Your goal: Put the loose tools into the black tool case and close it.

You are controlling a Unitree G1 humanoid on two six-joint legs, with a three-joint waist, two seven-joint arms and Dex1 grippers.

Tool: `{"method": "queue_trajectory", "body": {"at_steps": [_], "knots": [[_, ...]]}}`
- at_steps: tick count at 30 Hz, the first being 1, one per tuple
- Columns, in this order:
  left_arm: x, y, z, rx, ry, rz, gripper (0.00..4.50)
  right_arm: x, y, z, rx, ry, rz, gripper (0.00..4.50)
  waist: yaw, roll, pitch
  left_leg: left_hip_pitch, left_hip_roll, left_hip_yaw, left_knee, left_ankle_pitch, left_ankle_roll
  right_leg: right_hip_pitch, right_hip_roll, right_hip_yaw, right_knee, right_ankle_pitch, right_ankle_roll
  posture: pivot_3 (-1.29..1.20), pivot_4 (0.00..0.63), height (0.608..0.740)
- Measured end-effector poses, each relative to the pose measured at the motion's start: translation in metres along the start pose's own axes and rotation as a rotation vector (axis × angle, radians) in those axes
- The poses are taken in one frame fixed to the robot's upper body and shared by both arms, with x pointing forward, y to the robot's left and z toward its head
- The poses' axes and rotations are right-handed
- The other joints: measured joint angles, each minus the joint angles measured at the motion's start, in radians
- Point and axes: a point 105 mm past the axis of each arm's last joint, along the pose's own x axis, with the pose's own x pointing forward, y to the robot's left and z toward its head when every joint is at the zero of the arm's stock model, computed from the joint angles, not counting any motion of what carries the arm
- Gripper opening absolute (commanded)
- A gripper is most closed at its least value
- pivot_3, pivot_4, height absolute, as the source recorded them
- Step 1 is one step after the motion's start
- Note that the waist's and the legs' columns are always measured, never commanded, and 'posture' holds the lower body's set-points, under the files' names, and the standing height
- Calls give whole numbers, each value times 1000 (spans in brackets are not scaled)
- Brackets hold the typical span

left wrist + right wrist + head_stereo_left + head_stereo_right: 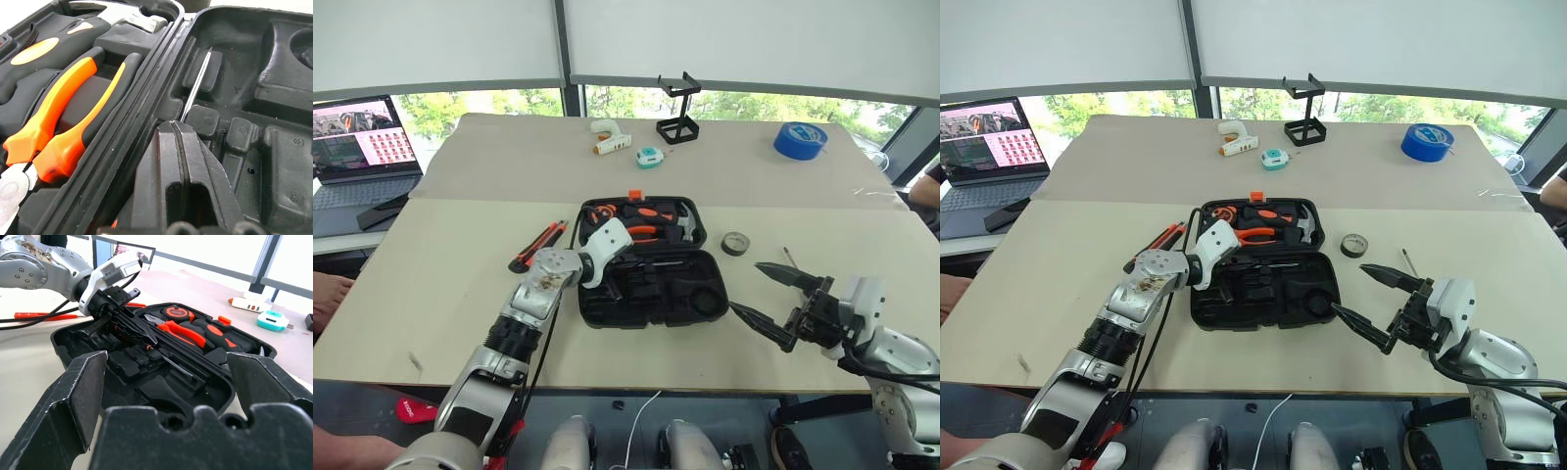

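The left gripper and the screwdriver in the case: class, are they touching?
Touching. In the left wrist view, the shut left gripper presses on the screwdriver, its shaft emerging from under the fingertips in the black tool case.

Bright, even window daylight; blurred near jaws in wrist views.

A pale beige table [460,294] carries an open black plastic tool case [646,262] near its front edge. Left of the case lies an orange-black utility knife [537,245]; right of it, a small dark tape roll [735,243]. Along the far edge sit a white glue gun [609,139], small teal tape measure [649,157], black wire stand [678,110] and big blue tape roll [800,140].
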Motion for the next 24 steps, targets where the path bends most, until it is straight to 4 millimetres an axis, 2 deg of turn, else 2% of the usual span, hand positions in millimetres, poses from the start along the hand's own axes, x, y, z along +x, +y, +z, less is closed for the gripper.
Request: {"method": "queue_trajectory", "body": {"at_steps": [2, 3, 4, 5, 7, 8, 9, 11, 12, 13, 14, 15, 17, 21, 24], "knots": [[-1, -1, 0, -9, -6, -6, 38, 0, 0, 0, 0, 2, 1, 4500, 0, 0, 0, 1, 0, 0, 0, 0, 0, 1, 0, 0, 0, 0, 0, 0, 150, 740], [-5, -4, -1, -43, -28, -33, 532, 0, 0, 1, -2, 7, 5, 4500, -1, 0, 0, 0, 0, 0, 0, 0, 0, 0, 0, 0, 0, 0, 0, 0, 150, 740], [-10, -8, -5, -81, -42, -68, 702, -1, -1, 1, -6, 14, 6, 4500, -4, 0, 0, 0, 1, 0, 0, 0, 0, 0, 0, 1, 0, 0, 0, 0, 150, 740], [-15, -12, -8, -106, -56, -101, 1110, -3, -2, 2, -12, 19, 3, 4500, -7, 0, 0, -1, 2, -1, -1, 0, 0, -2, 0, 1, 0, 0, 0, 0, 150, 740], [-36, -11, -4, -115, -157, -136, 1865, -12, -10, 5, -30, 34, -22, 4500, -7, 0, 1, -7, 2, -2, -1, 0, 0, -9, 0, 1, 2, 0, -1, 0, 150, 740], [-49, -9, 7, -84, -238, -140, 2138, -18, -13, 6, -32, 40, -36, 4500, -6, 0, 1, -10, 2, -2, -1, 0, -1, -12, 0, 1, 2, 0, -1, 0, 150, 740], [-71, -6, 22, -35, -336, -148, 2506, -26, -16, 7, -33, 55, -51, 4500, -5, 0, 1, -10, 2, -2, -1, 0, -1, -12, 0, 1, 2, 0, -1, 0, 150, 740], [-109, 0, 35, 58, -400, -120, 3251, -43, -19, 3, -25, 99, -74, 4500, -5, 0, 1, -9, 2, -1, -1, 0, 0, -11, 0, 2, 2, 0, -1, 0, 150, 740], [-132, 0, 32, 89, -386, -99, 3707, -53, -20, 1, -18, 128, -87, 4500, -7, 2, 0, -7, 3, -1, -2, 0, 0, -10, 0, 3, 1, 0, -1, 0, 150, 740], [-149, -1, 21, 78, -346, -80, 4030, -67, -21, -5, -1, 163, -112, 4500, -9, 4, -2, -5, 3, 0, -3, -1, 1, -8, 0, 3, -1, 0, -1, 0, 150, 740], [-161, -4, 10, 60, -312, -68, 4426, -77, -22, -9, 17, 187, -133, 4500, -10, 5, -2, -2, 3, 1, -4, -2, 2, -6, -1, 4, -2, -1, -1, 0, 150, 740], [-173, -10, -8, 9, -259, -60, 4426, -93, -22, -17, 45, 224, -170, 4500, -10, 6, -1, -1, 4, 1, -4, -3, 2, -4, -1, 4, -2, -1, -1, 0, 150, 740], [-184, -19, -31, -60, -203, -44, 4426, -110, -23, -24, 65, 261, -216, 4500, -3, 5, 0, 0, 4, 1, -2, -3, 2, -2, -2, 3, -3, -2, -1, 0, 150, 740], [-208, -30, -51, -47, -184, 18, 4426, -136, -19, -34, 67, 303, -312, 4500, 3, 4, 0, 1, 5, 3, -2, -3, 2, -1, -4, 3, -5, -6, -8, 0, 150, 740], [-228, -47, -72, -63, -146, 57, 4426, -158, -7, -51, 129, 329, -427, 4500, 0, 4, 0, 2, 5, 4, -3, -6, 2, -1, -5, 3, -4, -9, -9, 0, 150, 740]]}}
